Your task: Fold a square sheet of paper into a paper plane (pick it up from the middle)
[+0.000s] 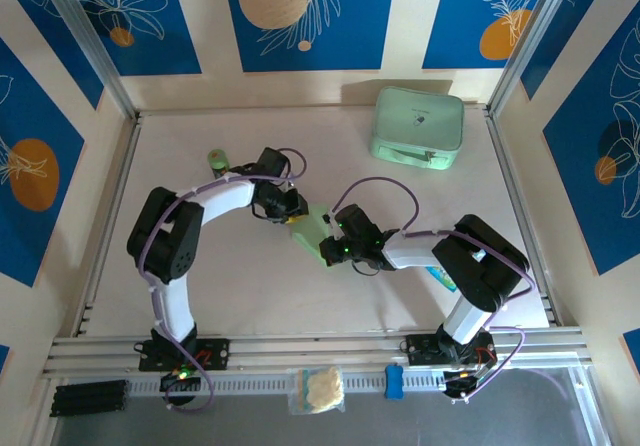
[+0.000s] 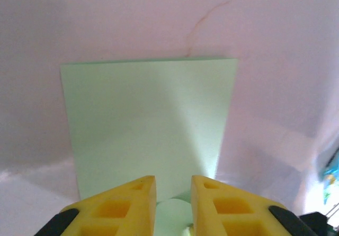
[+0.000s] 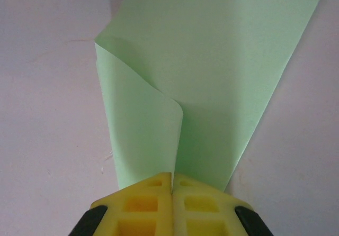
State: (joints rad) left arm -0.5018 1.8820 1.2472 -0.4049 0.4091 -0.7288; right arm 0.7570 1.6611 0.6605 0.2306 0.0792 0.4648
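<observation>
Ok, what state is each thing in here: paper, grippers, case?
square sheet of paper: one edge curled over, not creased.
right gripper: shut on the sheet's lifted edge.
left gripper: jaws slightly apart over the sheet.
mint-green case: closed, lying flat.

square sheet of paper [image 1: 312, 228] is sitting mid-table [image 1: 250, 296], btwn the two grippers. left gripper [image 1: 292, 216] is meeting its back-left edge, right gripper [image 1: 330, 241] its front-right edge. case [image 1: 417, 126] is resting at the back right, well apart from the paper. bottle [image 1: 217, 159] is standing back left, just behind the left arm. bag [image 1: 318, 388] is lying on the near rail, btwn the arm bases.
</observation>
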